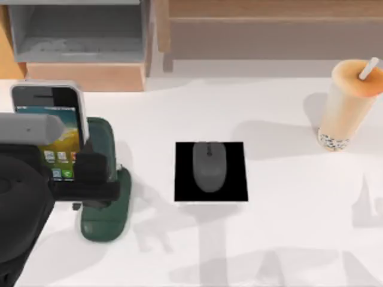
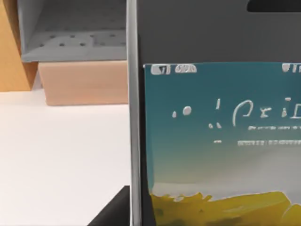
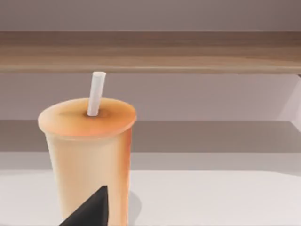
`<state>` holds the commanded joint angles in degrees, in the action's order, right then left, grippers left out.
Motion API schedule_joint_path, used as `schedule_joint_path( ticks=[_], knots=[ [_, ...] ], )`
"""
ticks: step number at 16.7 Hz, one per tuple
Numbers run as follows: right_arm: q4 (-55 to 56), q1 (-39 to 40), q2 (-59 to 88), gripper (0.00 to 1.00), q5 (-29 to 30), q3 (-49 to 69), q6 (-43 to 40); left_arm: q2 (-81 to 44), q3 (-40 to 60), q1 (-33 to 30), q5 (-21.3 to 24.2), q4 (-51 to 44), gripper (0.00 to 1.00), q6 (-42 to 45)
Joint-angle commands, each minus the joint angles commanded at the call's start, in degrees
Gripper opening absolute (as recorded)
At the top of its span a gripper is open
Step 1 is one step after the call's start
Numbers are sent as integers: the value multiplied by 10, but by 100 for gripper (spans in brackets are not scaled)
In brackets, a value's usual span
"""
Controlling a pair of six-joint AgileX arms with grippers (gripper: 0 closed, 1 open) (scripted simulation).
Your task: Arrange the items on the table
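The left gripper [image 1: 90, 170] is gripping the smartphone [image 1: 51, 128] at the table's [image 1: 281, 239] left side, its fingers closed on the phone's lower part, right over a green stand [image 1: 105, 203]. The mouse [image 1: 209, 166] is lying on a black mat [image 1: 210, 172] mid-table. The drink cup [image 1: 347, 104] is standing upright at the right, straw [image 1: 368, 67] poking through its lid; whether the right arm's pincer is open, I cannot tell.

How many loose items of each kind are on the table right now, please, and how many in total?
Smartphone: 1, at the table's left, held in the left pincer
Computer mouse: 1, on the black mat
Drink cup: 1, at the right
Green stand: 1
Black mat: 1
Total: 5
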<state>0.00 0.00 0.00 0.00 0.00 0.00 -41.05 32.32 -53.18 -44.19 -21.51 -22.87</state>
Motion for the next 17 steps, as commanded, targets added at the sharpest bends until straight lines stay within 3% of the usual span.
schedule_joint_path(
  ticks=[4,11,16,17],
  knots=[
    [0,0,0,100,0,0,0,1,1,13,1,23,0,25],
    [0,0,0,100,0,0,0,-129,-41,105,107,175,0,46],
    [0,0,0,100,0,0,0,-140,-42,115,118,187,0,46],
    [0,0,0,100,0,0,0,-140,-42,115,118,187,8,46]
  ],
)
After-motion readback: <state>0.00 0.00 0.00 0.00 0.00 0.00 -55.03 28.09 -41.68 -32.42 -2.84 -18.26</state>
